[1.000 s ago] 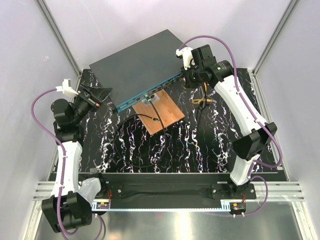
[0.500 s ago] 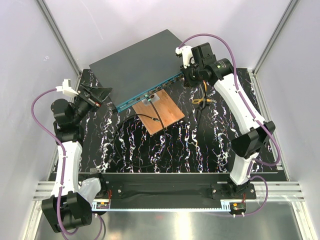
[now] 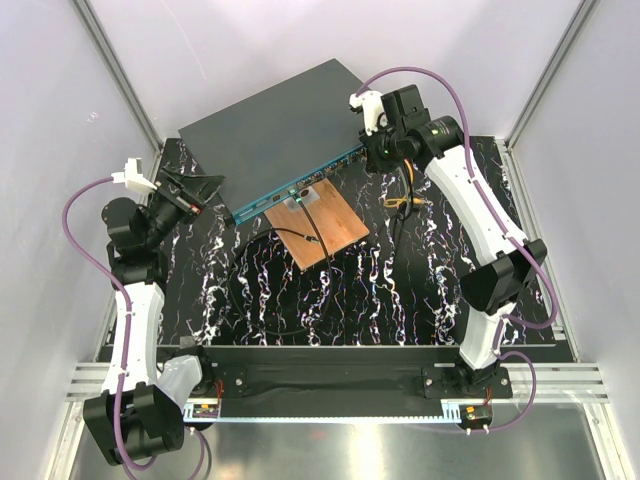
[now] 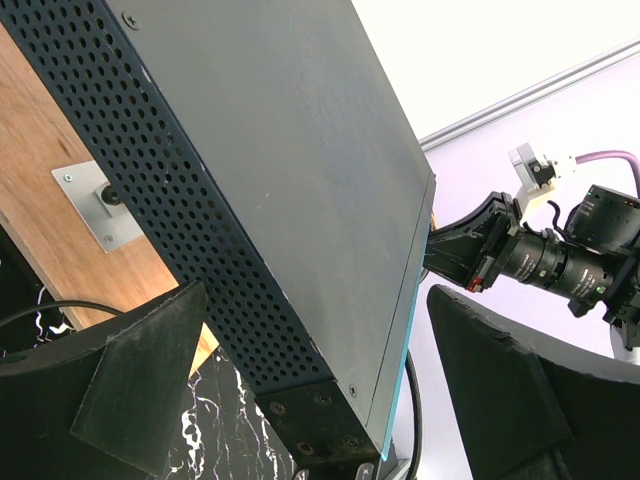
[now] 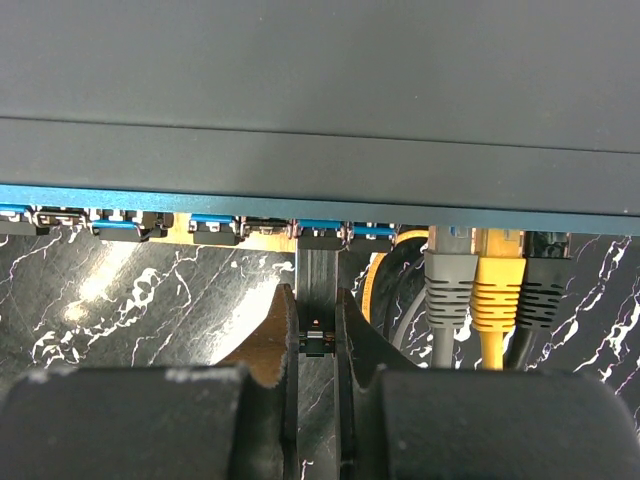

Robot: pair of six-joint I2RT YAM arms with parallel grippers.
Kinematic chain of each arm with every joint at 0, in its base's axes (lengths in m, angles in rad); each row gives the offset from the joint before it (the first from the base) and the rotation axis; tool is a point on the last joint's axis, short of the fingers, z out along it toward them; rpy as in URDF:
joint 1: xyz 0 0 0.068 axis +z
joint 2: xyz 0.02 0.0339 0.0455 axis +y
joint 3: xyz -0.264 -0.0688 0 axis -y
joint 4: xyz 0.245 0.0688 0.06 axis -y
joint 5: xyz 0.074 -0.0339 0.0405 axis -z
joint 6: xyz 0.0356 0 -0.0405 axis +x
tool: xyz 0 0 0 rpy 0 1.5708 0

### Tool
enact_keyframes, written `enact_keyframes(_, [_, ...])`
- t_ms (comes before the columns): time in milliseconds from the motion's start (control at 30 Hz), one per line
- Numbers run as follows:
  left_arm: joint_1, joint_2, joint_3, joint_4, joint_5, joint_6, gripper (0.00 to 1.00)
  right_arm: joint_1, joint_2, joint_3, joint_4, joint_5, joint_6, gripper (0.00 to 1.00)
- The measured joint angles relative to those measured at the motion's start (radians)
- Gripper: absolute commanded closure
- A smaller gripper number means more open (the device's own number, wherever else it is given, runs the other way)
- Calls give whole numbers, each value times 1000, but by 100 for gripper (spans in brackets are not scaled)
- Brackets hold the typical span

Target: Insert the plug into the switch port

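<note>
The switch (image 3: 275, 135) is a flat dark grey box with a narrow teal front face (image 3: 300, 183) and lies at the back of the table. My right gripper (image 3: 374, 158) is at the right end of that face. In the right wrist view it (image 5: 317, 300) is shut on a dark plug (image 5: 318, 272), whose front end meets the row of ports (image 5: 240, 228) under the teal edge. My left gripper (image 3: 203, 188) is open. In the left wrist view (image 4: 320, 400) its fingers (image 4: 130, 380) straddle the switch's left front corner (image 4: 330, 400).
A copper-brown board (image 3: 322, 228) lies just in front of the switch. Grey (image 5: 447, 290), yellow (image 5: 497, 295) and black (image 5: 545, 290) cables sit in ports right of the plug. A black cable (image 3: 262, 300) loops over the marbled mat. A small yellow item (image 3: 405, 203) lies under the right arm.
My right gripper has barely moved, with the plug in it. The left arm has not moved.
</note>
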Motion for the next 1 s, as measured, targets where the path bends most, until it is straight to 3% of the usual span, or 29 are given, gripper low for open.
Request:
enact_keyframes(733, [0, 0, 0, 0, 0, 0, 1, -1, 106, 174, -77, -19, -5, 100])
enact_keyframes(900, [0, 0, 0, 0, 0, 0, 1, -1, 121, 203, -100, -19, -5, 71])
enact_keyframes(1000, [0, 0, 0, 0, 0, 0, 1, 2, 121, 199, -88, -20, -13, 64])
